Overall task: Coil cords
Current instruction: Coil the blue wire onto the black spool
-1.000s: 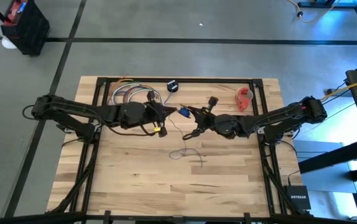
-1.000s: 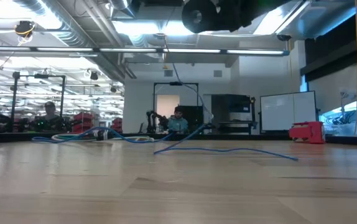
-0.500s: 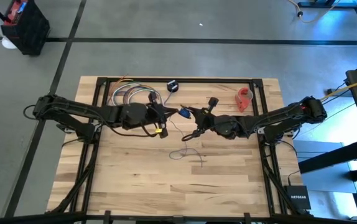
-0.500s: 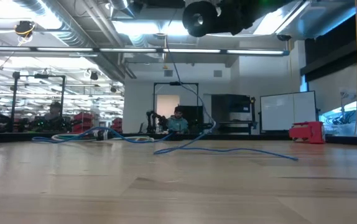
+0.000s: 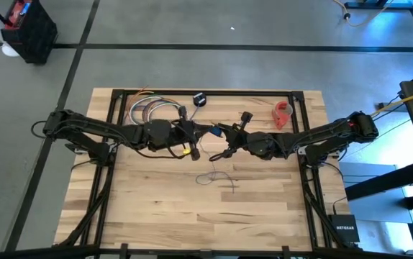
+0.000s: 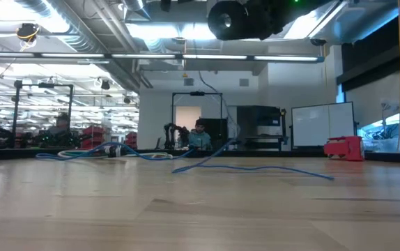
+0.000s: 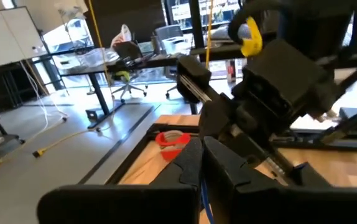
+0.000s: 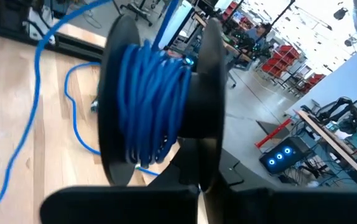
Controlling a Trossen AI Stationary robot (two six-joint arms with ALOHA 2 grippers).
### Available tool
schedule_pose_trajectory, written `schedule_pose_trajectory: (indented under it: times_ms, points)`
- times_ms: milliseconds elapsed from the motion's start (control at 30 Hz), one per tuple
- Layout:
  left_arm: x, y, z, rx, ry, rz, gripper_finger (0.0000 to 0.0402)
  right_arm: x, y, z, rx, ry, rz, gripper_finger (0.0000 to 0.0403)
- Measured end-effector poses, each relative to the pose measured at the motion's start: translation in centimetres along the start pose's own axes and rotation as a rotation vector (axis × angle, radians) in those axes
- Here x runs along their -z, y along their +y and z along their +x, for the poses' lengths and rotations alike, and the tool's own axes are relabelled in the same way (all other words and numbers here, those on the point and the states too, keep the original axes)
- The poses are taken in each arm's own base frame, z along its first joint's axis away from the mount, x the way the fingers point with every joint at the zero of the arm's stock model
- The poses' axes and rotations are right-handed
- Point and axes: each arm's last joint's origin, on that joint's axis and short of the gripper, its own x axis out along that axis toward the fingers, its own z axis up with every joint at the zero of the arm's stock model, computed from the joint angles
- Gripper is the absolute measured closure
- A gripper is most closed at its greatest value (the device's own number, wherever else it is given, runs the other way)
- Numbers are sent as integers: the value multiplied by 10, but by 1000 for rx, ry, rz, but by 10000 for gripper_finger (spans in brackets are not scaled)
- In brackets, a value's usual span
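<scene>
Evidently the right gripper (image 5: 221,154) clamps the black spool (image 8: 160,106) while the closed left gripper (image 5: 208,132), just beside it, feeds blue cord (image 8: 150,106) on.

I see a wooden table (image 5: 156,208) with a black frame, a bunch of colored wires (image 5: 149,109) near its far edge, a small black puck (image 5: 199,99) beside them, a red tape roll (image 5: 283,113) far right, thin cord (image 5: 217,176) lying loose mid-table
</scene>
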Motion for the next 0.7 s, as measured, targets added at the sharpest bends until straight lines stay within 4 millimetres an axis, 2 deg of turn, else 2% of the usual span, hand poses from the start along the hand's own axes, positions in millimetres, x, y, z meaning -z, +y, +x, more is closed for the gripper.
schedule_pose_trajectory:
  times_ms: [200,433,500,600,700]
  points:
    - [7,1,0,9,74,111,383,2,1,0,-6,9,-16,402]
    - [11,3,-4,13,135,147,297,1,2,0,-13,4,-12,402]
    - [6,3,-5,18,140,158,274,1,2,0,-13,3,-11,402]
    - [-4,0,-9,31,115,150,251,1,1,0,-12,1,-8,402]
    - [0,-6,-11,63,158,225,242,1,1,0,-12,1,-8,400]
